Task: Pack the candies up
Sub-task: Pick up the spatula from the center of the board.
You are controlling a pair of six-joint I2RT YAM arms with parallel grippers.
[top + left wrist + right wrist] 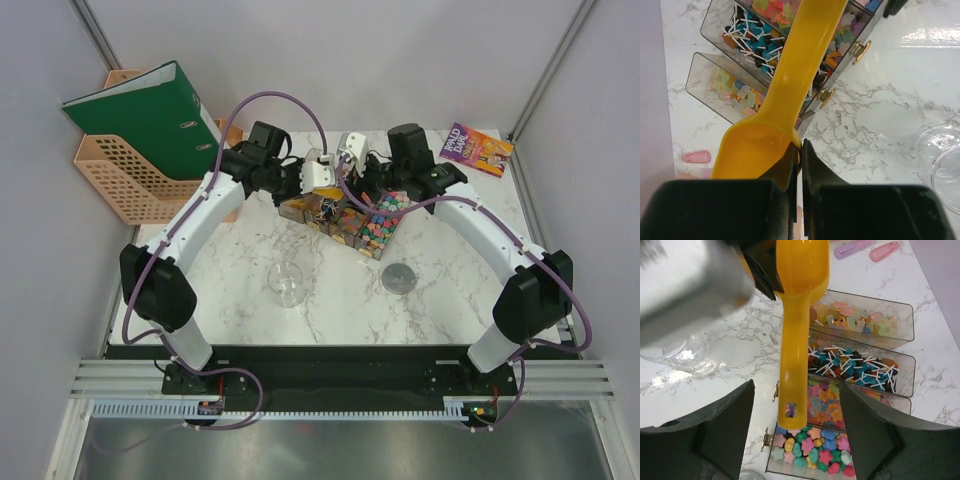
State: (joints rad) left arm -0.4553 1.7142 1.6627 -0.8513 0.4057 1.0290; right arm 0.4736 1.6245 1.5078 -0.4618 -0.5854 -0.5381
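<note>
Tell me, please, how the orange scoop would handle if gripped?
Probably stiff: the orange scoop juts straight from the left gripper, unsagging. Its glossy plastic may slip in a grip. Likely light, since a pinch on its bowl rim carries it.

- left arm [200,215] and right arm [480,225]: both reach forward, elbows bowed outward, wrists converging at the centre.
- left gripper [800,147]: pointing down, jaws almost together, pinching the rim of the orange scoop [785,75].
- right gripper [796,390]: jaws wide apart, straddling the scoop's handle without contact.
- The grippers face each other, close together.
</note>
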